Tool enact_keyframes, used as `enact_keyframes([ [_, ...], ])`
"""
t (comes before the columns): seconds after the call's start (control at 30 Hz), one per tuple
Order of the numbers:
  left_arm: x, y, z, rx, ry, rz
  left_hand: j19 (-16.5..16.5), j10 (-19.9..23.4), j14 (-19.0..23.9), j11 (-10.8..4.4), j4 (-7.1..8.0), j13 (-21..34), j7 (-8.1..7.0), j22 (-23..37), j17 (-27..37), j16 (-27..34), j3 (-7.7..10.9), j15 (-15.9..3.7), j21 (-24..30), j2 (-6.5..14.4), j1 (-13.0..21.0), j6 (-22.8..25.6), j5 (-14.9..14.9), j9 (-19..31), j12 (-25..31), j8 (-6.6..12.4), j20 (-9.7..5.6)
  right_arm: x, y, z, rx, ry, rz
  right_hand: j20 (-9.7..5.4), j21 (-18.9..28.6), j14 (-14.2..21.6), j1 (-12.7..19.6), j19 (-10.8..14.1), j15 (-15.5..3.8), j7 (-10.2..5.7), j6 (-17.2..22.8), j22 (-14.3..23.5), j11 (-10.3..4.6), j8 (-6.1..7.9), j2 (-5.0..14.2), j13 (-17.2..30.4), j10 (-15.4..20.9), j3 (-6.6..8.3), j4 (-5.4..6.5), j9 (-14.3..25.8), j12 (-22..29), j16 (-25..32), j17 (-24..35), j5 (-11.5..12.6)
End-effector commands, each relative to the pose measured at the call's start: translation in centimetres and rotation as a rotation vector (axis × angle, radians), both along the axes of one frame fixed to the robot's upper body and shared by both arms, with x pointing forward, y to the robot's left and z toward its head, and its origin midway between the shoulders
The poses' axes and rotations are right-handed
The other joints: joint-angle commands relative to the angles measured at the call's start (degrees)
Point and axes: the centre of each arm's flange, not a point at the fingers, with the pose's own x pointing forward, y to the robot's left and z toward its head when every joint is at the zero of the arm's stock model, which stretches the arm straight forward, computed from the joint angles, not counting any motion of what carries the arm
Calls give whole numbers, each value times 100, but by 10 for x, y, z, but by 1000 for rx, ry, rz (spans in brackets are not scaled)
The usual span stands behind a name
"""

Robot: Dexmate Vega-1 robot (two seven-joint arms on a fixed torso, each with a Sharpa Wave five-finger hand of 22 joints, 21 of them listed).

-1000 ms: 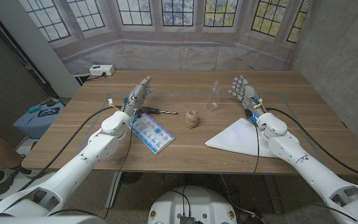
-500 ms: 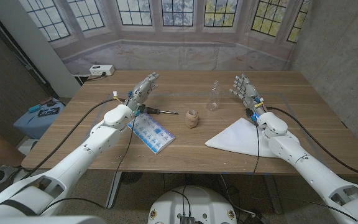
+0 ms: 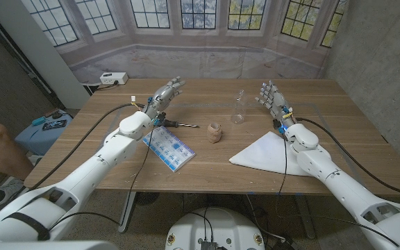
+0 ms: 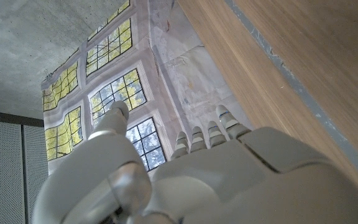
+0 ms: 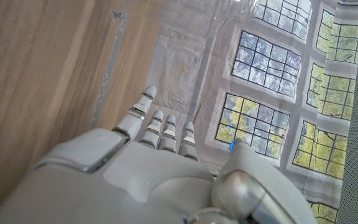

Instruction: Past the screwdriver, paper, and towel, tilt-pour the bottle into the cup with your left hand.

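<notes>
The left hand (image 3: 166,93), fingers spread and holding nothing, hovers beyond the screwdriver (image 3: 174,125), well left of the bottle (image 3: 239,107); the right hand (image 3: 271,98), also spread, is right of the bottle.

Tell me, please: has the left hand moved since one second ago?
Yes. In the head view the left hand has gone farther from the robot and a little toward the bottle, leaving the screwdriver behind it.

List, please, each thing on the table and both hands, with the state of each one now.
bottle: upright, untouched
cup: upright, free
screwdriver: lying on the table
paper: lying flat
towel: spread flat
left hand: open, holding nothing
right hand: open, holding nothing
</notes>
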Motion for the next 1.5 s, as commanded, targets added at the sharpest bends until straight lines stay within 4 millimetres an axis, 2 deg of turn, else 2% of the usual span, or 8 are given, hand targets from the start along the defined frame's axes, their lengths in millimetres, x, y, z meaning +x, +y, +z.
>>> enact_keyframes([
  [0.03, -13, -19, -4, 55, -43, -15, 95, 48, 94, -31, -45, 14, -2, 19, 20, 41, 10, 0, -28, -31, 123, 42, 9, 13, 40, 50, 28, 1, 4, 3, -8, -13, 9, -17, 26, 59, 12, 36, 4, 24, 40, 20, -1, 32, 28, 5, 72, 38, -9, 13, 38, 33, -3, 54],
  [0.3, -17, -30, -5, 87, -73, -8, 349, 257, 355, -135, -87, 21, -3, 25, 25, 69, 14, -117, -94, -210, 475, 303, -21, 16, 88, 105, 20, -4, -2, 4, 3, -24, 1, -25, 35, 87, 17, 64, -3, 42, 63, 21, -13, 40, 34, 5, 84, 51, -17, 12, 43, 43, -25, 56],
  [0.63, -15, -41, 6, 129, -113, -8, 504, 408, 528, -212, -83, 33, 32, 32, 33, 78, 4, -171, -150, -338, 722, 547, -26, 23, 116, 148, 17, -6, -5, 8, 17, -30, -10, -35, 39, 119, 18, 83, 26, 77, 91, 22, 29, 47, 41, 5, 100, 65, -25, 11, 48, 54, -51, 56],
  [1.03, -3, -57, 27, 207, -153, -36, 643, 552, 658, -232, -71, 57, 106, 46, 48, 85, -7, -200, -190, -444, 940, 792, -15, 37, 151, 189, 69, -8, -9, 5, 53, -40, -26, -31, 45, 141, 19, 109, 44, 100, 118, 23, 16, 52, 49, 7, 98, 80, -32, 10, 47, 62, -76, 55],
  [1.5, 6, -67, 39, 296, -169, -78, 719, 576, 708, -229, -69, 76, 162, 54, 57, 83, 0, -213, -213, -484, 1090, 858, -20, 46, 151, 180, 73, -8, -14, 9, 52, -44, -35, -7, 46, 158, 18, 127, 66, 121, 129, 24, 67, 50, 52, 9, 91, 96, -41, 9, 44, 67, -102, 52],
])
